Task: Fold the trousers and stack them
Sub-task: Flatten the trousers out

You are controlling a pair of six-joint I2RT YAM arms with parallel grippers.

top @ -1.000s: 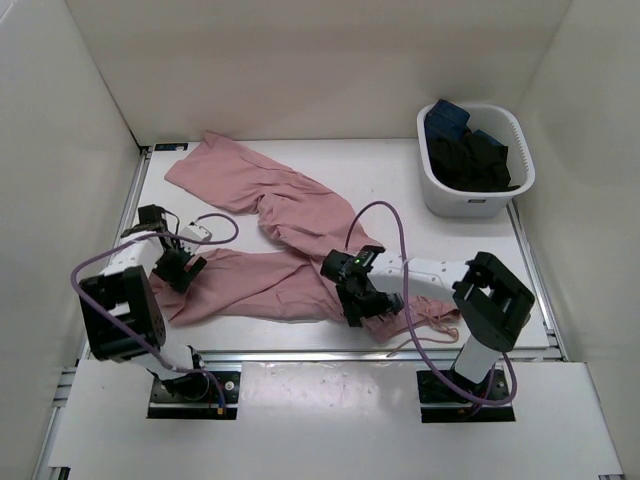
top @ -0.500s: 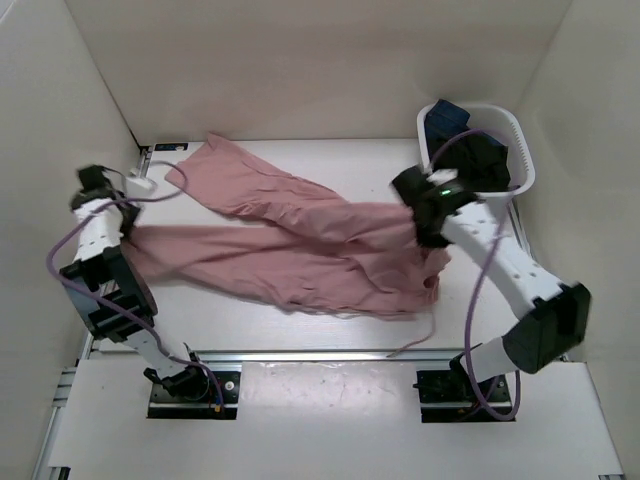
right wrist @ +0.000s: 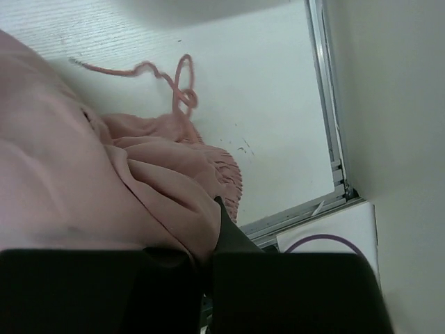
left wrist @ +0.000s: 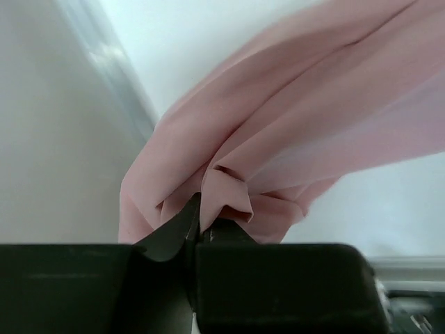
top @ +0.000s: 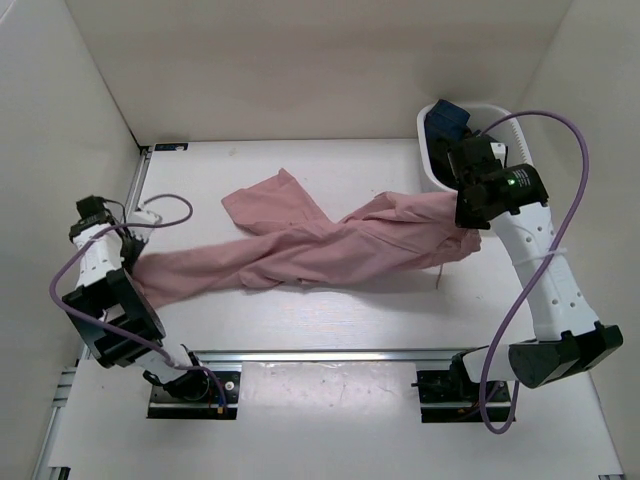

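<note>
The dusty-pink trousers (top: pixel 330 245) hang stretched in a long twisted band across the table between my two grippers. One leg end (top: pixel 265 200) lies spread toward the back left. My left gripper (top: pixel 128 262) is shut on a bunched leg end at the left edge; the left wrist view shows fabric (left wrist: pixel 292 125) pinched in the left gripper (left wrist: pixel 200 219). My right gripper (top: pixel 468 215) is shut on the waist end beside the basket. In the right wrist view the gathered waistband (right wrist: pixel 222 170) and drawstring (right wrist: pixel 167 76) lie just past the right gripper (right wrist: pixel 212 209).
A white basket (top: pixel 430 170) holding dark clothes (top: pixel 445 120) stands at the back right, partly behind my right arm. White walls close in both sides and the back. A metal rail (top: pixel 330 353) runs along the table's near edge.
Both grippers have shut on the trousers and drawn apart, left toward the left wall and right up beside the basket. The trousers went from lying loosely spread to a stretched band.
</note>
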